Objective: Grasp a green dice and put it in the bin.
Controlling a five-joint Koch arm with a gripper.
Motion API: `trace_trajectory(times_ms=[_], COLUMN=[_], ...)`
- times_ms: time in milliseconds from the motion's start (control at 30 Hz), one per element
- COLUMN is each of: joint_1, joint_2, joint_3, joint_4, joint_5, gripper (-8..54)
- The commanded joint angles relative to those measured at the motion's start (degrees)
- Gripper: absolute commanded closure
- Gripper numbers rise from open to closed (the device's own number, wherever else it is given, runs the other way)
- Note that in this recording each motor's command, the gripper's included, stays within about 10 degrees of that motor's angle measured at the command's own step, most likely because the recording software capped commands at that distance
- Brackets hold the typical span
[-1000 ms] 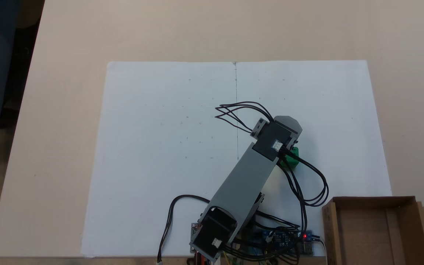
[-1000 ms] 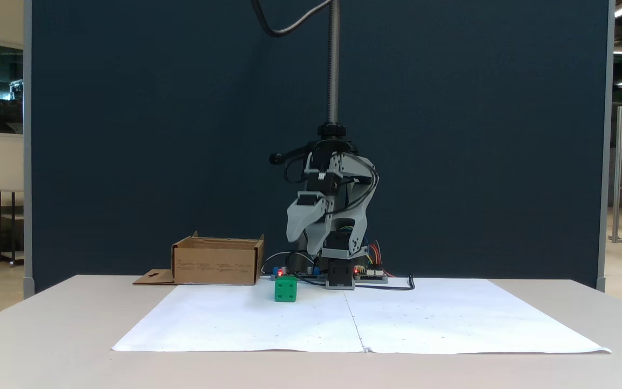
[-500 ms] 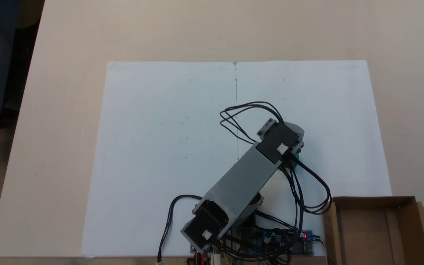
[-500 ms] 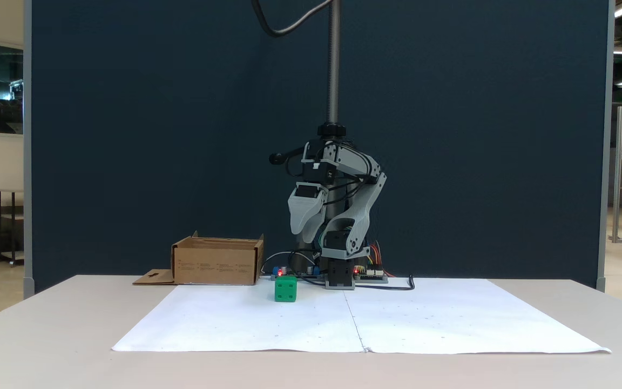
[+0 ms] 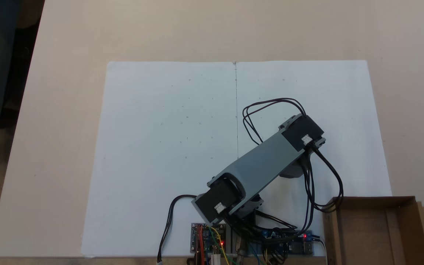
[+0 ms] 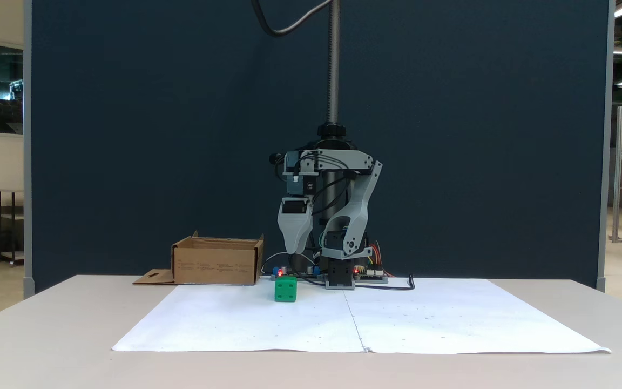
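Note:
The green dice (image 6: 285, 289) sits on the white paper in front of the arm's base, with several pips on its front face. In the top-down fixed view the arm's forearm covers it. My gripper (image 6: 293, 249) hangs straight down just above the dice, a little to its right, and does not touch it. Its grey jaws taper to one tip and lie one behind the other, so their gap does not show. From above, part of the gripper (image 5: 292, 170) peeks out under the forearm. The cardboard bin (image 5: 375, 230) stands open at the lower right; its front wall (image 6: 216, 263) is left of the dice.
White paper sheets (image 5: 168, 147) cover the tan table. Circuit boards (image 5: 208, 241) with red lights and looping black cables (image 5: 326, 191) lie around the arm's base, close to the bin. A metal pole (image 6: 333, 59) rises behind the arm against a dark partition.
The forearm has swung toward the bin side and levelled out. The gripper has turned to point straight down and dropped lower over the dice, which has not moved.

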Motion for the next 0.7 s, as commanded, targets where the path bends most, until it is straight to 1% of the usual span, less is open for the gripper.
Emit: trace_trajectory(times_ms=[0,200,367,667], joint_1=[0.53,0.44,0.00,-0.79], joint_2=[0.18,-4.04,-6.86,-7.65], joint_3=[-2.20,-2.11,-2.02,-0.26], joint_4=[0.09,-0.09,-5.45,-9.14], joint_5=[-4.92,-4.75,-4.75,-4.48], gripper=[-0.1,0.0,0.0,0.3])
